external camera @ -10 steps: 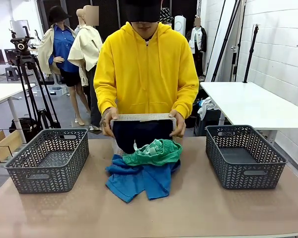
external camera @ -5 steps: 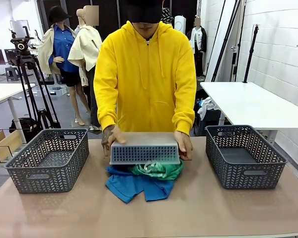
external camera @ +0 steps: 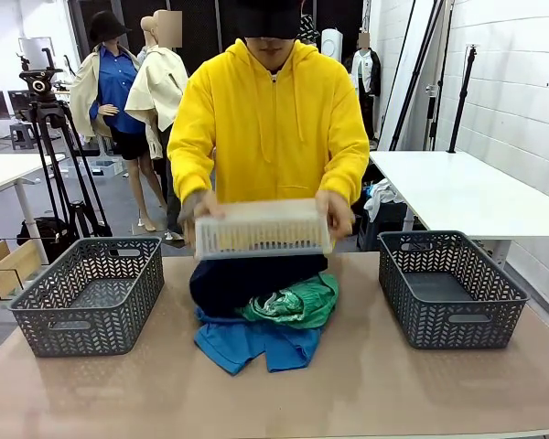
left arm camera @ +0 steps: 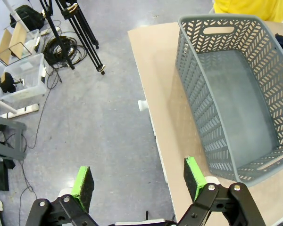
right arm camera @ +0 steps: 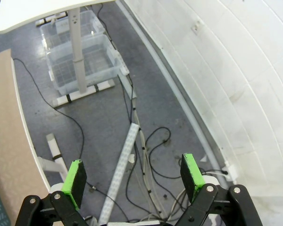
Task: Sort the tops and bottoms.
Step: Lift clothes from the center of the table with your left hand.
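Note:
A pile of clothes lies at the table's middle: bright green shorts (external camera: 297, 301) on top, a dark navy garment (external camera: 233, 279) behind them at the left, and bright blue shorts (external camera: 247, 341) underneath. A person in a yellow hoodie holds an overturned pale basket (external camera: 263, 228) in both hands just above the pile. My left gripper (left arm camera: 139, 180) is open, hanging over the table's left edge and the floor, beside a grey basket (left arm camera: 236, 94). My right gripper (right arm camera: 133, 176) is open above the floor off the table's right side.
One grey basket (external camera: 90, 294) stands at the table's left and another grey basket (external camera: 450, 287) at its right; both look empty. A tripod (external camera: 50, 137) and a white table (external camera: 467, 187) stand beyond the table. Cables and clear bins (right arm camera: 80, 61) lie on the floor.
The person pressed the overturned basket down on the pile, then lifted it again. The dark navy garment now lies on the table with the other clothes. Neither gripper has changed.

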Tool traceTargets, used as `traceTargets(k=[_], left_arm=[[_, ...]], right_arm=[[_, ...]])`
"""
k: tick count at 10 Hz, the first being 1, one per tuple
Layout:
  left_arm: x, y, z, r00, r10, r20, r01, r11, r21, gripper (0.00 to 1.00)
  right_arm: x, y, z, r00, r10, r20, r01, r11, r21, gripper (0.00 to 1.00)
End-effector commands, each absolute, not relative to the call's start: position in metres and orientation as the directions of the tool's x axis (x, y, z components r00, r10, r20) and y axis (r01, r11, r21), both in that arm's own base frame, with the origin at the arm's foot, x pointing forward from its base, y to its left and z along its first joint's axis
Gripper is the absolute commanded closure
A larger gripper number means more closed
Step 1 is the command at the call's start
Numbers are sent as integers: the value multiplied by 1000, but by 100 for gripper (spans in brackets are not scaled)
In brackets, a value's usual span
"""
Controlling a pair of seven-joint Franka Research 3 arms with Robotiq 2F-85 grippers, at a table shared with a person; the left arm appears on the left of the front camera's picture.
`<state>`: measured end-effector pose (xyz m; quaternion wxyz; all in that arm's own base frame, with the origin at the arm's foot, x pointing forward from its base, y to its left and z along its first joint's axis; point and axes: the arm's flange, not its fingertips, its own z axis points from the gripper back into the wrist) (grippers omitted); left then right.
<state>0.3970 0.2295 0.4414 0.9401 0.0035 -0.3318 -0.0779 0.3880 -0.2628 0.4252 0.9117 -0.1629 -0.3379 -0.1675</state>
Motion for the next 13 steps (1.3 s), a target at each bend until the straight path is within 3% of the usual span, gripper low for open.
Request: traceTargets(k=[1, 13], left_arm=[[397, 232, 438, 767, -145, 626, 146, 988, 50, 0], [397, 232, 438, 767, -145, 626, 146, 988, 50, 0]], right_arm=[[387, -264, 424, 725, -189, 663, 408, 893, -191, 0], [387, -264, 424, 725, -189, 663, 408, 893, -191, 0]])
